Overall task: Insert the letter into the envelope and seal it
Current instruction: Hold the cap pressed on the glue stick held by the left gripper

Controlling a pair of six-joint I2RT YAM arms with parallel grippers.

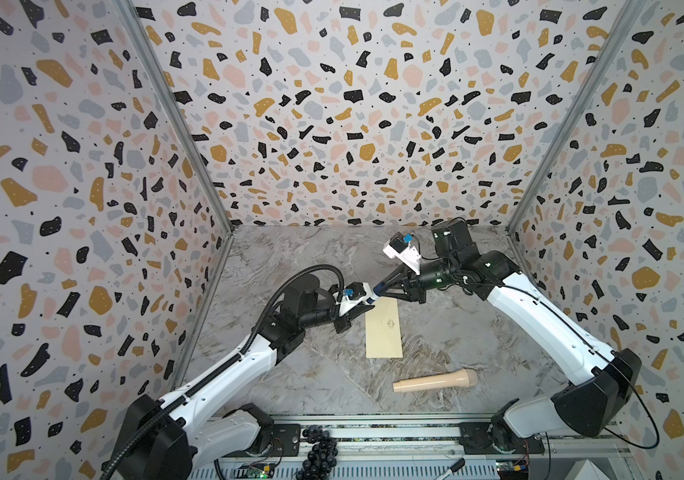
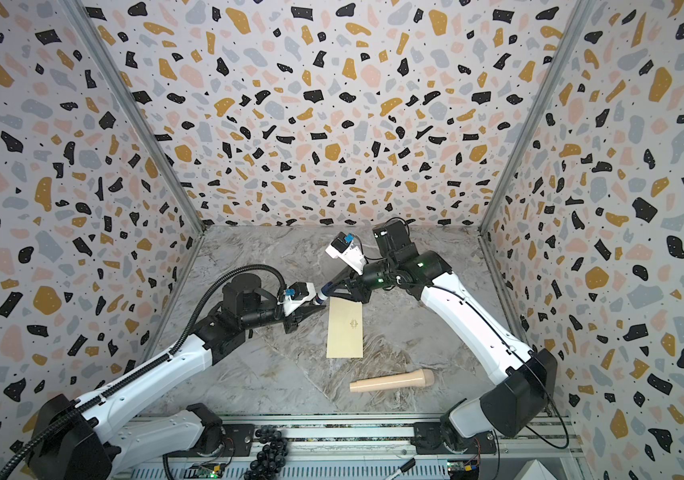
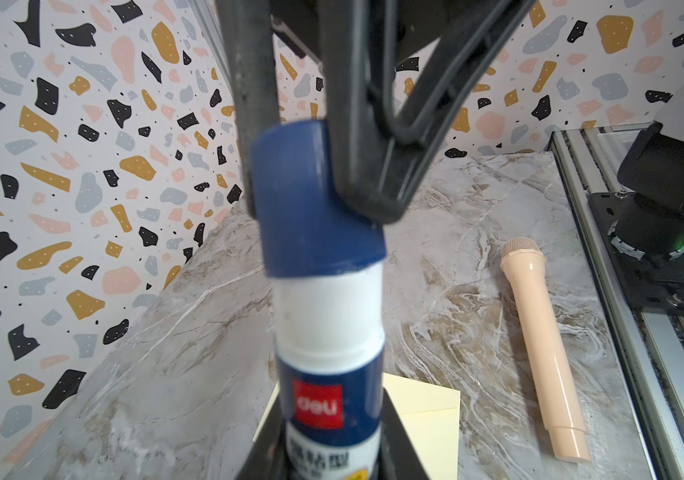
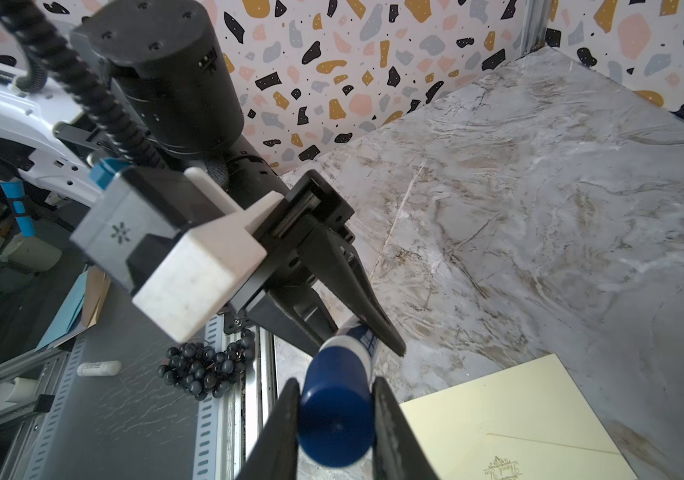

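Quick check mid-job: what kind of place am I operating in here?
Likely a lab robot test booth: terrazzo-patterned wall panels enclose a grey marble-look tabletop, and a slotted aluminium rail runs along its near edge.

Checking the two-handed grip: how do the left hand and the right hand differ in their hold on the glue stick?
The left hand clamps the glue stick by its white-and-blue body; the right hand, by its blue cap. In both top views the left hand reaches in from the left, the right hand from the right. Both are shut on the one stick, near the envelope.
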